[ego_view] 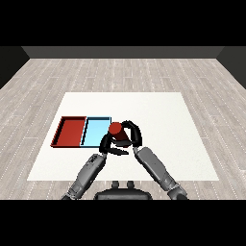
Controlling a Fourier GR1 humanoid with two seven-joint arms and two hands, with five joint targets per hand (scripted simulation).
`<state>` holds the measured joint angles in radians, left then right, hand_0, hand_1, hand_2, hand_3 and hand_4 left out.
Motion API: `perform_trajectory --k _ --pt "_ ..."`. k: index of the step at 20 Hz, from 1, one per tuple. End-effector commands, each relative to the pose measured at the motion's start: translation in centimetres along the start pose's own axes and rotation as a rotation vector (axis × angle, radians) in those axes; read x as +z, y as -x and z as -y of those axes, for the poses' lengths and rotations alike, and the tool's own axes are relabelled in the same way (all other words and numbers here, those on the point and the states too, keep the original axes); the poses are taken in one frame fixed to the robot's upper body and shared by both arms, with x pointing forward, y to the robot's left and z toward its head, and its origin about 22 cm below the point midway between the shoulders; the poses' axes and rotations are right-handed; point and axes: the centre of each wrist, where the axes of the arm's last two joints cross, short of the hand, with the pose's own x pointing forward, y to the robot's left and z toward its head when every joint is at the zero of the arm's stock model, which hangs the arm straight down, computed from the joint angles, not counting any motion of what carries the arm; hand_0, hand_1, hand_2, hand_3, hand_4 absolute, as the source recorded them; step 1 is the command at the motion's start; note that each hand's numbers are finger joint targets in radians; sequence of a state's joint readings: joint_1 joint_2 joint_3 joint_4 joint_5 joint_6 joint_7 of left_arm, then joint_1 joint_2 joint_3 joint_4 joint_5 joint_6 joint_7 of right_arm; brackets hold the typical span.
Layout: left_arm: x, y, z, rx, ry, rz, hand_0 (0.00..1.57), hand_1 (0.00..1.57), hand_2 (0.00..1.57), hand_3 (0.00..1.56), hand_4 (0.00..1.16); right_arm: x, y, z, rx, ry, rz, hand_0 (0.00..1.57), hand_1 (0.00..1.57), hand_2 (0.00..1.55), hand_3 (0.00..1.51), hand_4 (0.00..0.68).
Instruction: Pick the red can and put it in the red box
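The right hand (pixel 130 132) curls round the red can (pixel 116 129) just off the blue tray's (pixel 96 132) right edge, thumb and fingers wrapped about the can's sides so that only its top and part of its wall show. The can leans to the left, near the table's (pixel 158 115) middle; whether it touches the surface cannot be told, since the hand covers its base. The left hand (pixel 106 145) sits just below and left of the can, its fingers lightly bent and holding nothing, close against the right hand's fingers. The red tray (pixel 70 132) lies left of the blue one, the two touching along one side, both near the table's left edge. Wide bare white surface stretches to the right and far side of the hands; beyond the table's edges runs a grey plank floor (pixel 120 72). Both forearms are cut off at the lower edge. No label or writing can be read on the can or trays.
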<state>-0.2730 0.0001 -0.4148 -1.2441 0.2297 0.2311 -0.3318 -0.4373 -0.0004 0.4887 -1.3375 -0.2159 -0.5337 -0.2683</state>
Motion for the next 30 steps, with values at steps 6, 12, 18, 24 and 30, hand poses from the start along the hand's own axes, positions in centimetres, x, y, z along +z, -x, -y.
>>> perform_trajectory --k 6,12,18,24,30 --pt "-0.9 1.2 -0.4 0.062 0.029 -0.005 0.00 0.00 0.00 0.00 0.00 -1.3 -0.9 -1.2 -0.044 -0.033 0.001 1.45 1.45 1.43 1.37 0.625" --pt "-0.5 -0.1 1.5 0.036 0.043 -0.007 0.00 0.00 0.00 0.00 0.00 -1.9 -0.4 -2.9 -0.053 -0.040 -0.006 1.49 1.49 1.45 1.38 0.617" --pt "-1.4 -0.3 2.3 0.054 0.054 0.006 0.00 0.00 0.00 0.00 0.00 -0.8 -0.2 -2.6 -0.034 -0.068 0.002 1.48 1.48 1.46 1.37 0.632" --pt "-0.5 -0.4 2.3 -0.053 -0.083 -0.028 0.00 0.00 0.00 0.00 0.60 -0.5 1.5 -2.2 -0.035 -0.073 0.002 1.46 1.46 1.45 1.37 0.626" --pt "-1.5 0.7 1.7 -0.086 -0.202 -0.108 1.57 1.57 1.50 1.38 0.91 -0.8 0.2 -3.8 -0.060 -0.086 -0.013 1.53 1.53 1.46 1.38 0.626"
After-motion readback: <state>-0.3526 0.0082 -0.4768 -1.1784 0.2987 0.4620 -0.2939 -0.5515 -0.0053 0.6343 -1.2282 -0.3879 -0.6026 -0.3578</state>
